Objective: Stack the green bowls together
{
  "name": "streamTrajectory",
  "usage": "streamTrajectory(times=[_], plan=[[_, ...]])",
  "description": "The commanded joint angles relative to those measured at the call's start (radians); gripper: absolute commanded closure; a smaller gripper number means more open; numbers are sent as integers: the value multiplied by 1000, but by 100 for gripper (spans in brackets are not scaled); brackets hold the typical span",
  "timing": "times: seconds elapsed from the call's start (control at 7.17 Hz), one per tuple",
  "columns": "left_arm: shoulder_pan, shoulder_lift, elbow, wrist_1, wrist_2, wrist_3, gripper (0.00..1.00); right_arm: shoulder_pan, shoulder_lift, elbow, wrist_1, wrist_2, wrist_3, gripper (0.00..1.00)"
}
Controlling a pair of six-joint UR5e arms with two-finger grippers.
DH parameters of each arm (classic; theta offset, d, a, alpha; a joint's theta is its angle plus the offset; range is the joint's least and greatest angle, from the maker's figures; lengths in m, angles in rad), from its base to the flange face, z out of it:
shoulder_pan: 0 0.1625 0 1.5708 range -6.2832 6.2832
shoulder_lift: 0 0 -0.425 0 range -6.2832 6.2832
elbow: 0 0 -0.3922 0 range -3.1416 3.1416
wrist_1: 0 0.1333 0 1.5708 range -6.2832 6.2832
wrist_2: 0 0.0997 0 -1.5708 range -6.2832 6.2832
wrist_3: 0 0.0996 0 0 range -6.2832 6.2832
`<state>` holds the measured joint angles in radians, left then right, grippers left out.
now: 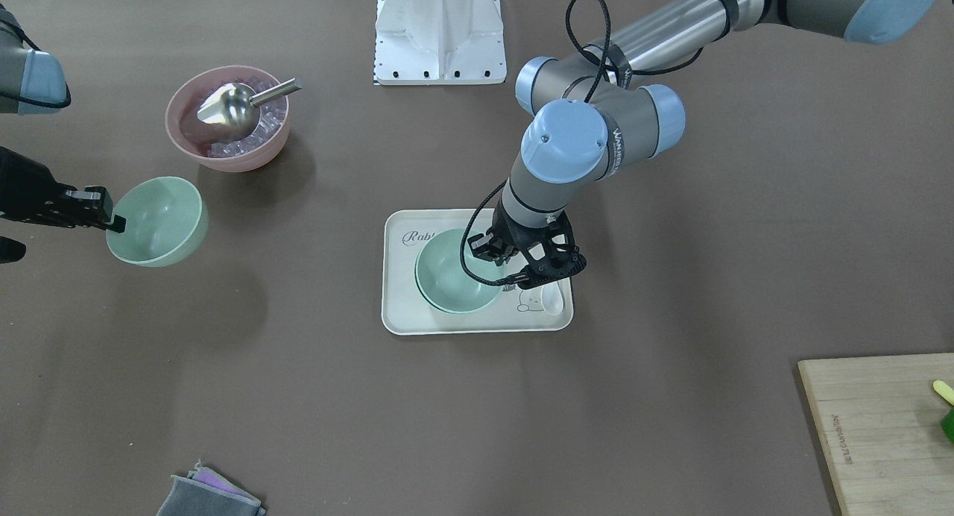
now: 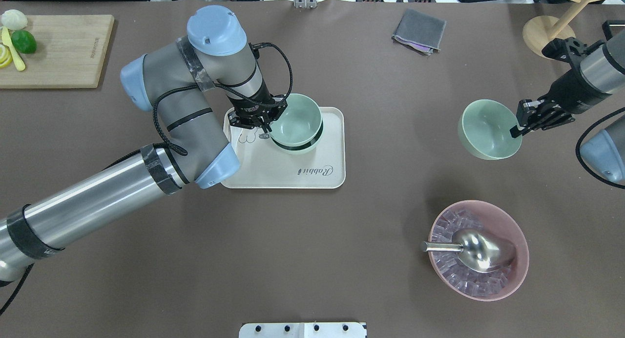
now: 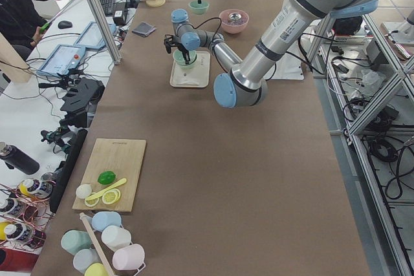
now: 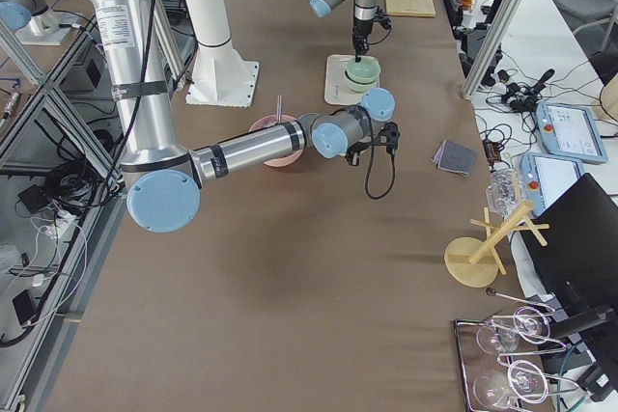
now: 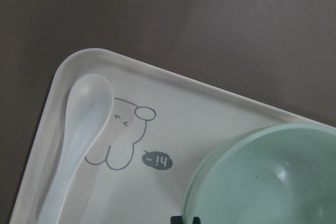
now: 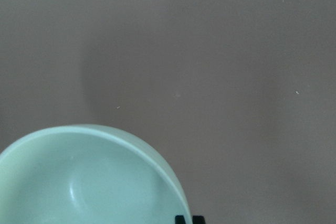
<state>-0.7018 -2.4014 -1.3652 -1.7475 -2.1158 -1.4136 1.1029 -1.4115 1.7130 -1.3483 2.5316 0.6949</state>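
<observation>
Two of the green bowls sat nested on the white tray (image 2: 293, 174) near the middle of the desk (image 2: 390, 206). The upper bowl (image 2: 298, 118) rode inside the lower bowl (image 2: 293, 150), and a dark gap between their rims suggested it was not fully seated. The left pincer (image 2: 264, 129) stood at that upper bowl's rim on the side next to the white spoon (image 5: 79, 145). Its tips were drawn close together over the edge, apparently pinching it, probably to steady or settle the bowl into the one beneath.

The third bowl (image 2: 488, 128) was well apart on the robot's right. It hung clear of the desk and tilted, its rim clamped in the closed right pincer (image 2: 516, 130). Gripping by the rim left the bowl's underside free, which suits lowering it into the pair on the tray.

The pink bowl (image 2: 517, 274), with its metal scoop (image 2: 481, 250), stood nearer the robot than the lifted bowl and played no part.
</observation>
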Motion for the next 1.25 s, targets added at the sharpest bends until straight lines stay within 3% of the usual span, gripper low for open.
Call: streamTrajectory(times=[0.0, 1.12], plan=[[2, -2, 0, -1, 0, 1, 100, 0, -1, -6, 0, -2, 0, 100], [22, 1, 0, -27, -1, 2, 100, 0, -3, -9, 0, -8, 0, 100]])
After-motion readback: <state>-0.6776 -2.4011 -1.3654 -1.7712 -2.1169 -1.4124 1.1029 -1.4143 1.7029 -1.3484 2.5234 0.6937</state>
